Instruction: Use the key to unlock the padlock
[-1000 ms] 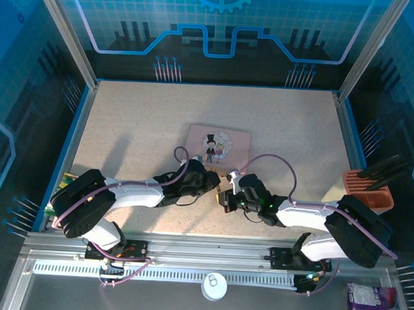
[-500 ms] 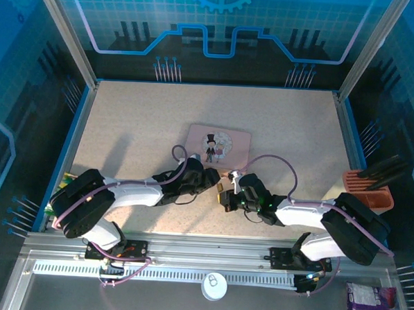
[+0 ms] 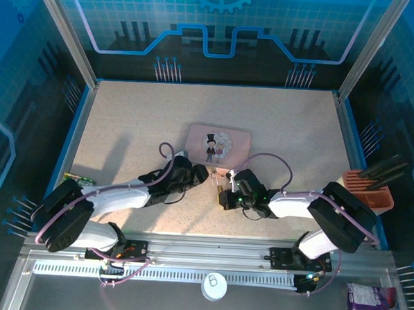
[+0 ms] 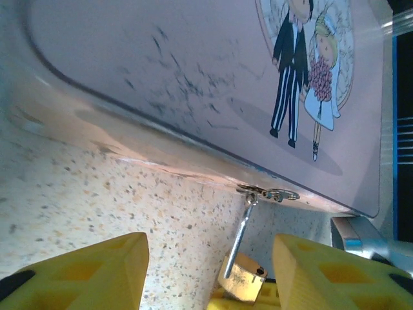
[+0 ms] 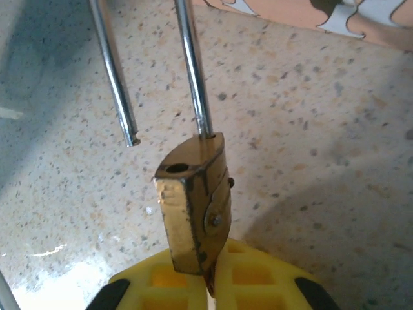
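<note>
Just beside the pink tin point(image 3: 219, 143), padlock point(image 5: 193, 206) clamped in right end effector point(image 5: 208, 274); left end effector point(image 4: 206, 258) spread apart.

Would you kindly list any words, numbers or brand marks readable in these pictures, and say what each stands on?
Nothing can be read.
On the pink tin: a cartoon couple, no words.
On the padlock: no legible marking.
On the purple packet: print too small to read.
</note>
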Robot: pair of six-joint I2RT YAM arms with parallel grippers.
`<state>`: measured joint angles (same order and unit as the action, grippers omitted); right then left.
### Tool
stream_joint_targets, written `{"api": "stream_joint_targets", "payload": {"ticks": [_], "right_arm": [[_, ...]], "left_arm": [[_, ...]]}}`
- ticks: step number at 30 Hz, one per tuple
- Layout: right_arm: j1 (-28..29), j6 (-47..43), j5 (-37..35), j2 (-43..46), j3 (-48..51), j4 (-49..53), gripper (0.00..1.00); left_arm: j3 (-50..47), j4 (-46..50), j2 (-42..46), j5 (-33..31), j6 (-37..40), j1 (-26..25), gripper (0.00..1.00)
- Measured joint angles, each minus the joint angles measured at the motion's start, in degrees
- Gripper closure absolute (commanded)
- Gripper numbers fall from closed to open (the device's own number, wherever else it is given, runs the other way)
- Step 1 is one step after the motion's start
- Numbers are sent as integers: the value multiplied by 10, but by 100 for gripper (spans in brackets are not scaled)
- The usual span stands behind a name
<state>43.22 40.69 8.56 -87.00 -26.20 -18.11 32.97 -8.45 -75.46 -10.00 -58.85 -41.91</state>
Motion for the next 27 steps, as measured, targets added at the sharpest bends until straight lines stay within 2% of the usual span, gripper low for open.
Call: {"api": "stream_joint_targets", "payload": {"ticks": [7, 15, 21, 27], "right_arm": [[-24, 3, 59, -7, -13, 3, 65], [-46, -27, 22, 61, -16, 62, 55], [-54, -32, 17, 105, -16, 56, 56], [-61, -31, 22, 52, -45, 49, 62]], "left_arm": [[-5, 33, 46, -18, 69, 33, 39], [-5, 43, 64, 8, 160, 99, 33], [6, 62, 57, 55, 222, 156, 32], [53, 62, 0, 114, 265, 181, 32]]}}
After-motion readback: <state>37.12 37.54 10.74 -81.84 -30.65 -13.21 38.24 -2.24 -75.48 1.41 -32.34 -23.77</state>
